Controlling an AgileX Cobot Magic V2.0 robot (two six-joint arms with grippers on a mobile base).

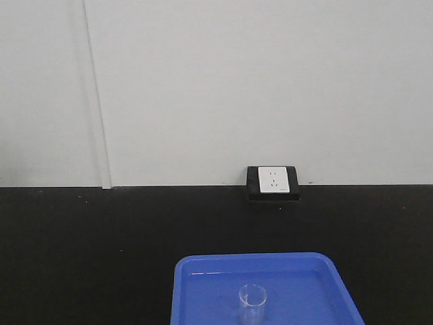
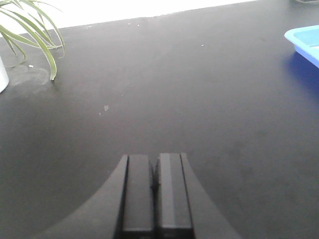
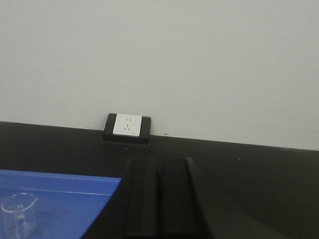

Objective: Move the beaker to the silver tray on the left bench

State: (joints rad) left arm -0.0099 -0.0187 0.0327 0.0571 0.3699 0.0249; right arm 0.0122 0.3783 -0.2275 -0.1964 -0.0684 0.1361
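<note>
**A:** What does the front view give that the wrist views do not?

**B:** The full width of the blue tray [image 1: 257, 258] at the lower edge. The beaker [image 1: 253, 302] stands upright inside it, near the front middle. Behind the tray, the black bench [image 1: 101, 250] runs bare to the white wall [image 1: 237, 81], where a wall socket [image 1: 272, 180] sits at the bench's back edge.

**A:** And the left wrist?

**B:** Only that view shows a plant [image 2: 35, 30] with long green leaves in a white pot [image 2: 2, 74] at far left. It catches just one corner of the tray at far right. Between the two, the bench top lies open. The left gripper [image 2: 155, 162] has its fingers pressed together with nothing between them.

**A:** The right wrist?

**B:** The right gripper [image 3: 160, 167] is likewise closed tight and empty. Its fingers hide the tray's right end in that view. The beaker shows at the lower left corner, well apart from the fingers.

**A:** How does the beaker look?

**B:** It is small, of clear glass, with straight sides and an open rim. The right wrist view shows a small pouring lip. It looks empty, and the tray's blue shows through it.
</note>
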